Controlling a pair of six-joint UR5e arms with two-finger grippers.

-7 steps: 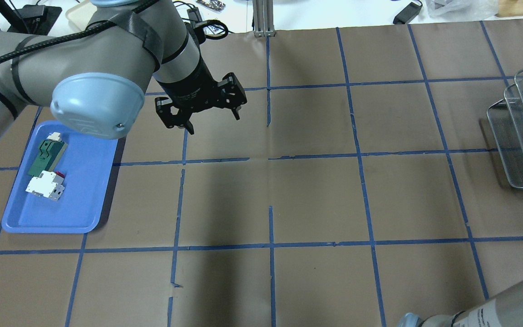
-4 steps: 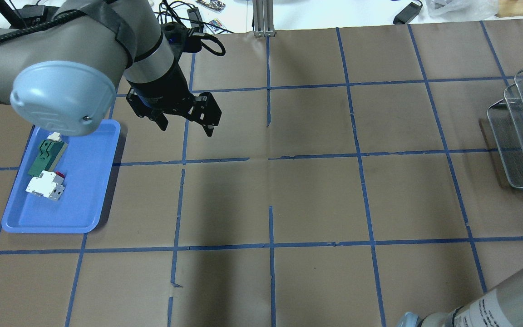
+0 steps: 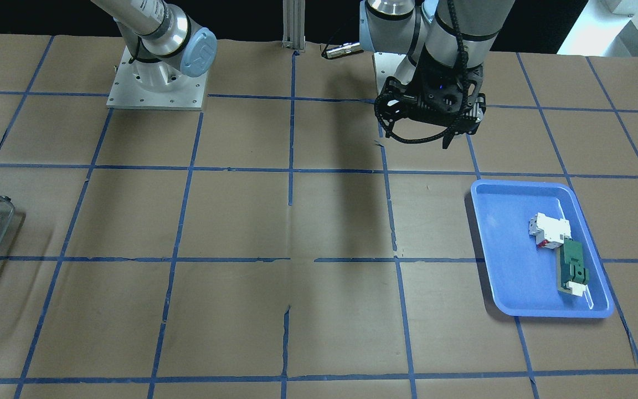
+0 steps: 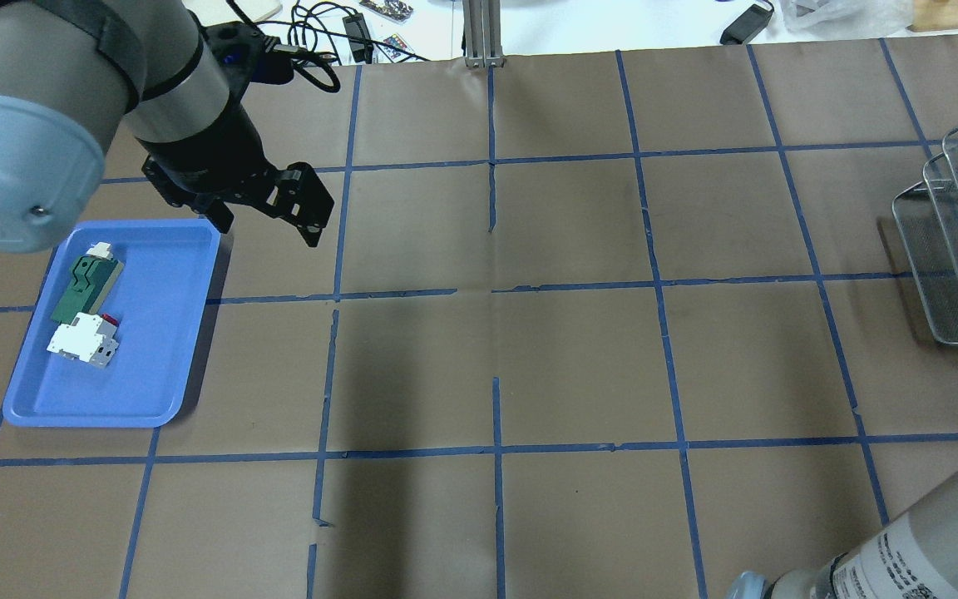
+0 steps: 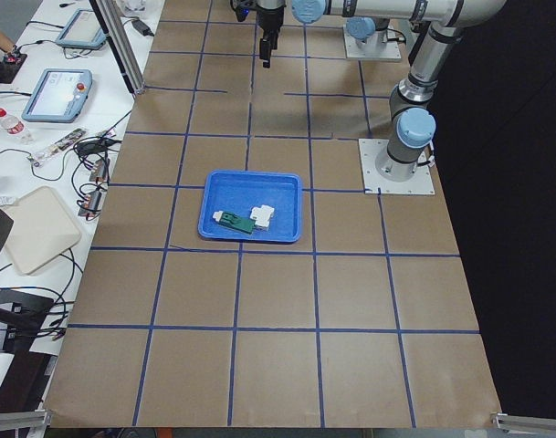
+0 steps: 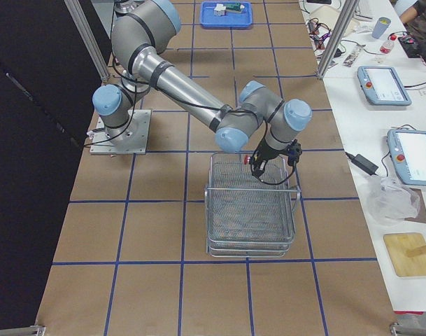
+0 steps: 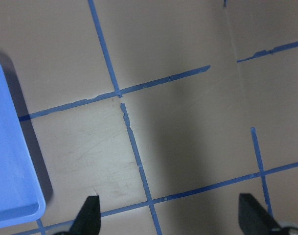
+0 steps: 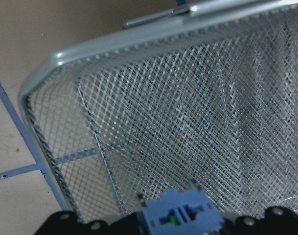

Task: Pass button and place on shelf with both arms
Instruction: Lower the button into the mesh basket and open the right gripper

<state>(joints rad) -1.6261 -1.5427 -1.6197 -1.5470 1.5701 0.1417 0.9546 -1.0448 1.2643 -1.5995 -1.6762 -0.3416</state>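
Note:
The button (image 6: 248, 159) shows its red cap at the tips of my right gripper (image 6: 255, 166), which is shut on it just above the far end of the grey wire-mesh shelf (image 6: 251, 217). In the right wrist view the button's pale rear end (image 8: 180, 215) sits between the black fingers, with the shelf mesh (image 8: 163, 122) close below. My left gripper (image 4: 267, 225) is open and empty, hanging above the table by the far right corner of the blue tray (image 4: 155, 349). Its fingertips (image 7: 90, 215) stand wide apart in the left wrist view.
The blue tray (image 3: 510, 244) holds a white-and-red block (image 4: 80, 343) and a green flat part (image 4: 80, 287). The shelf (image 4: 945, 274) stands at the table's right edge. Cables and tablets lie past the far table edge (image 4: 321, 33).
My left arm has swung left across the table toward the blue tray, its gripper staying open and empty. The right gripper has edged slightly further in over the shelf.

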